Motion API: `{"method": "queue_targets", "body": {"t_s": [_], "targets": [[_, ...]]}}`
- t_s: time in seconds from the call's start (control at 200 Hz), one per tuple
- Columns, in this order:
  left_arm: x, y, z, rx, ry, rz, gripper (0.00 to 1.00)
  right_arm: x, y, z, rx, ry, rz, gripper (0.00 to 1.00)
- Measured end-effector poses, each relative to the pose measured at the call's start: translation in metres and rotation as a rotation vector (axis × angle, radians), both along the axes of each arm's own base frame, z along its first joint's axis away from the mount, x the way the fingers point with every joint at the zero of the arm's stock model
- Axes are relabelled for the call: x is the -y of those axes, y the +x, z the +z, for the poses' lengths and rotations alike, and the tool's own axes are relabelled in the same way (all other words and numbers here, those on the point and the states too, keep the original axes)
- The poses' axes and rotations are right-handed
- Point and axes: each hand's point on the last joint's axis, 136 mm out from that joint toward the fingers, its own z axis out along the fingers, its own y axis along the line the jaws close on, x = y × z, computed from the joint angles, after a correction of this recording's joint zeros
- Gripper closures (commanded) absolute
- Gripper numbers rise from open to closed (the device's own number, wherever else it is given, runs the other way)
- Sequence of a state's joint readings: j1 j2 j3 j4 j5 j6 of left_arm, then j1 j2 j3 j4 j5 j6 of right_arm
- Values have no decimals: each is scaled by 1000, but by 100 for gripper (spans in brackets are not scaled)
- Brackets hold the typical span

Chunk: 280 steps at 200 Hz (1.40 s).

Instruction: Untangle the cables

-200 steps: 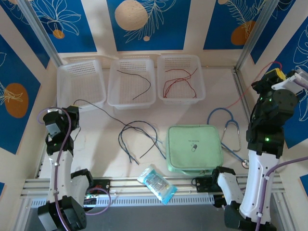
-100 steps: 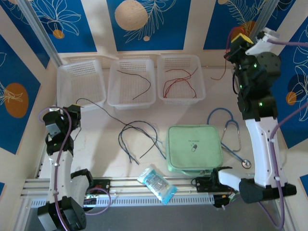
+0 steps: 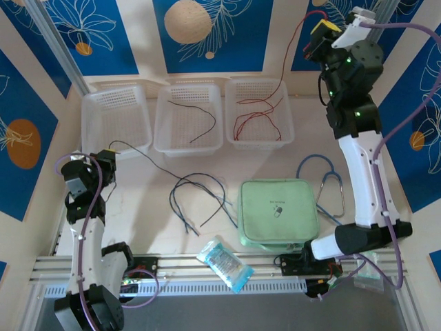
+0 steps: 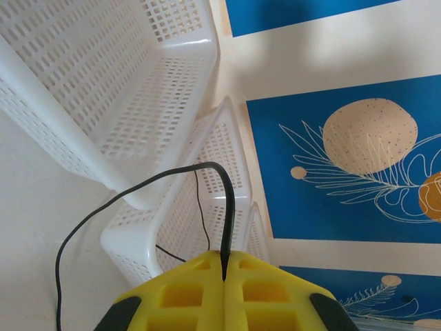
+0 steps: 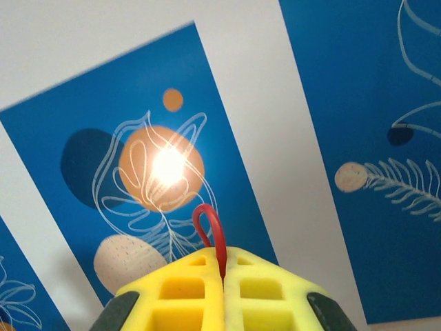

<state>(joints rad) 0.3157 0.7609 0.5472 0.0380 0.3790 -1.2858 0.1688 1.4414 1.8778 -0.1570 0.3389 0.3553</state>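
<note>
Right gripper [image 3: 319,32] higher than before; red cable [image 5: 219,238] aloft with it

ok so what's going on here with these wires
A two-armed robot is partway through untangling. The right gripper, raised high at the back, is shut on a red wire that trails down into the right basket. The left gripper, low on the left, is shut on a black wire that runs toward a loose tangle of dark wires in the middle.
</note>
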Motion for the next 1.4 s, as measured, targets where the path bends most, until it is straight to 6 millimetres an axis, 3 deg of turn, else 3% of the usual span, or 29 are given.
{"method": "queue_targets", "body": {"t_s": [0.09, 0.2, 0.29, 0.415, 0.62, 0.805, 0.93, 1.126, 1.226, 1.401], "targets": [[1, 0, 0, 1, -2, -6, 100, -5, 26, -25, -59, -10, 2, 100], [2, 0, 0, 1, -2, -12, 100, -11, 59, -70, -158, -26, 3, 100], [4, 0, 0, 1, 0, -18, 100, -17, 85, -115, -258, -44, 9, 100], [4, 0, 0, 1, 0, -19, 100, -23, 115, -194, -440, -73, 13, 100], [5, 0, 5, 11, 5, -28, 100, -31, 128, -333, -751, -96, 32, 100], [7, 1, 19, 36, 13, -44, 100, -50, 127, -418, -966, -117, 95, 100], [8, 1, 23, 39, 22, -52, 100, -63, 123, -454, -1071, -147, 123, 100], [11, 0, 26, 36, 26, -65, 100, -74, 118, -487, -1169, -192, 147, 100], [12, 0, 40, 57, 32, -73, 100, -76, 112, -494, -1199, -198, 162, 87], [13, -1, 67, 108, 49, -79, 100, -75, 110, -496, -1212, -201, 186, 52]]}}
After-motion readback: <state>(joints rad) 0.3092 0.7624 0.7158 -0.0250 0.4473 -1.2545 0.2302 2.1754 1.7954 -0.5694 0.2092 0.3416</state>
